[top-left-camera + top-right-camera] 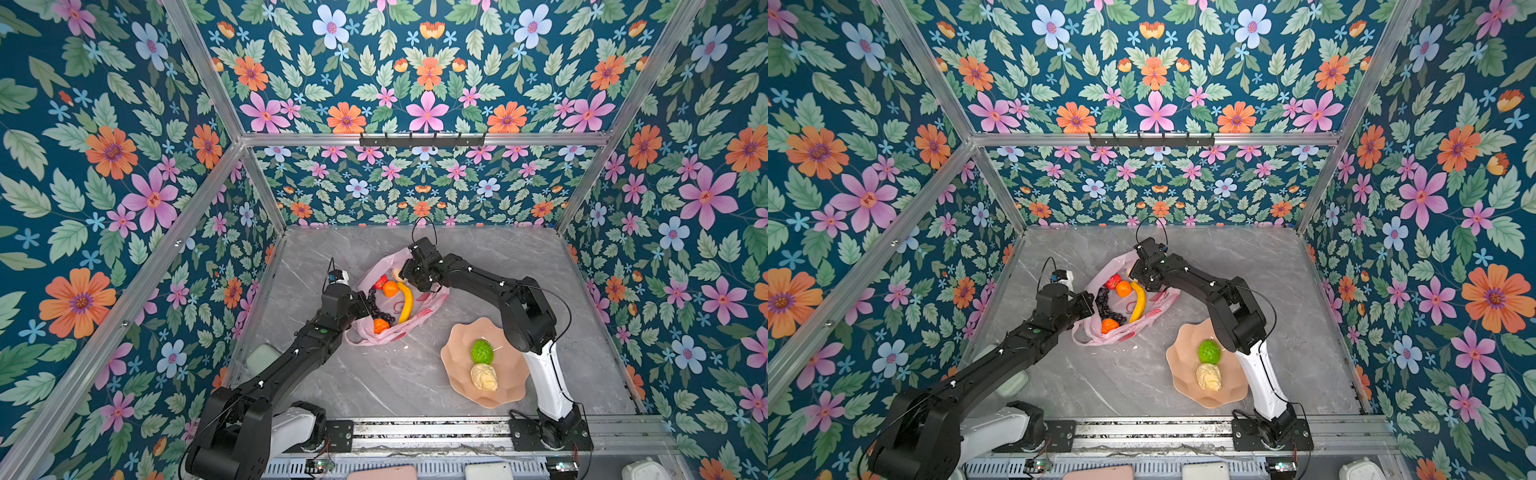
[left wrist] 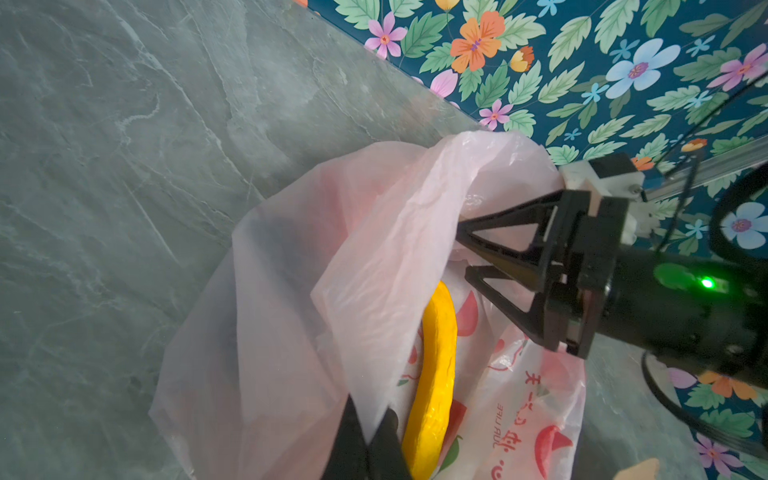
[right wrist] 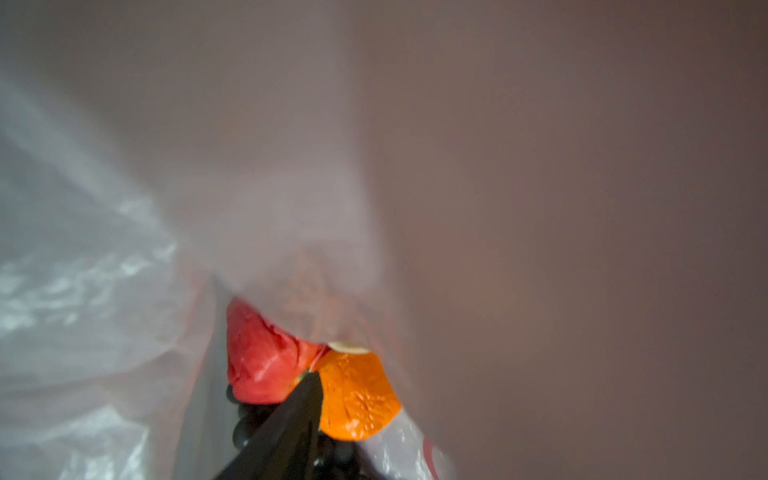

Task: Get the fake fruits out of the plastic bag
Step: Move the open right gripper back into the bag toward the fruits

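Note:
The pink plastic bag (image 1: 424, 309) (image 2: 291, 291) lies open in mid-table. Inside lie a yellow banana (image 1: 406, 305) (image 2: 436, 374), a dark grape bunch (image 1: 376, 305), two oranges (image 1: 390, 289) (image 1: 380, 325), a red fruit (image 1: 380, 282) (image 3: 257, 365) and a cream lump (image 1: 397, 274). My left gripper (image 2: 369, 403) (image 1: 365, 304) is shut on the bag's near-left rim. My right gripper (image 2: 462, 249) (image 1: 409, 282) reaches into the far mouth with its jaws apart. One finger (image 3: 291, 415) sits near the cream lump. Film hides the other finger.
A peach scalloped plate (image 1: 457, 382) at the front right holds a bumpy green fruit (image 1: 481, 351) and a cream fruit (image 1: 483, 376). My right arm's elbow (image 1: 525, 316) hangs over its far rim. A pale green object (image 1: 264, 357) sits under my left arm.

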`<action>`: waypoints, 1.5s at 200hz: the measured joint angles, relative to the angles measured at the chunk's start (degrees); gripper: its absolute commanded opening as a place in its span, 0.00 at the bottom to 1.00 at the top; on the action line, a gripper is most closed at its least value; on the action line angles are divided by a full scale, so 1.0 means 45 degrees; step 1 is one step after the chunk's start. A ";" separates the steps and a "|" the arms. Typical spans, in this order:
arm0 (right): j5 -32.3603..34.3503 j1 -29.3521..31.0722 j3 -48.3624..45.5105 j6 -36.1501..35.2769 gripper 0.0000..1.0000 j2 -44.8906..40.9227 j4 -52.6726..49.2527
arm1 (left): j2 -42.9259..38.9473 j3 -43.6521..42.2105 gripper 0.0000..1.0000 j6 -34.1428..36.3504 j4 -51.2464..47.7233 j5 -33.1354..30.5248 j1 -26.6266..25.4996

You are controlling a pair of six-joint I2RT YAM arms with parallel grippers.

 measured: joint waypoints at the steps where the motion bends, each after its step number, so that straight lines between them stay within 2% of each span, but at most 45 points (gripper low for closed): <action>1: 0.0000 0.0000 0.0029 0.0000 0.64 0.0024 -0.0005 | 0.0000 0.0000 0.00 0.0000 -0.0005 0.0000 0.0000; 30: 0.0044 -0.0053 0.1127 0.0058 0.65 0.0840 -0.0413 | -0.0063 -0.0019 0.00 -0.0029 -0.0165 -0.0005 -0.0010; 94: 0.0141 -0.0053 0.1982 0.0233 0.73 0.1365 -0.0559 | -0.0087 -0.0165 0.00 -0.0039 -0.0185 -0.0049 -0.0015; 164: 0.0243 -0.0092 0.4386 0.0170 0.72 0.2608 -0.1647 | -0.0087 -0.0233 0.00 0.0010 -0.0185 -0.0058 -0.0019; 196: 0.0238 -0.0131 0.4473 0.0170 0.73 0.2856 -0.1977 | -0.0097 -0.0282 0.00 0.0015 -0.0185 -0.0107 -0.0019; 247: 0.0248 -0.0136 0.4906 -0.0053 0.80 0.3235 -0.2317 | -0.0044 -0.0282 0.00 0.0010 -0.0180 -0.0102 -0.0019; 277: 0.0340 -0.0136 0.5401 -0.0165 0.80 0.3599 -0.2594 | -0.0039 -0.0282 0.00 0.0015 -0.0180 -0.0107 -0.0019; 300: 0.0384 -0.0136 0.5532 -0.0301 0.76 0.3682 -0.2773 | -0.0039 -0.0282 0.00 0.0010 -0.0180 -0.0121 -0.0019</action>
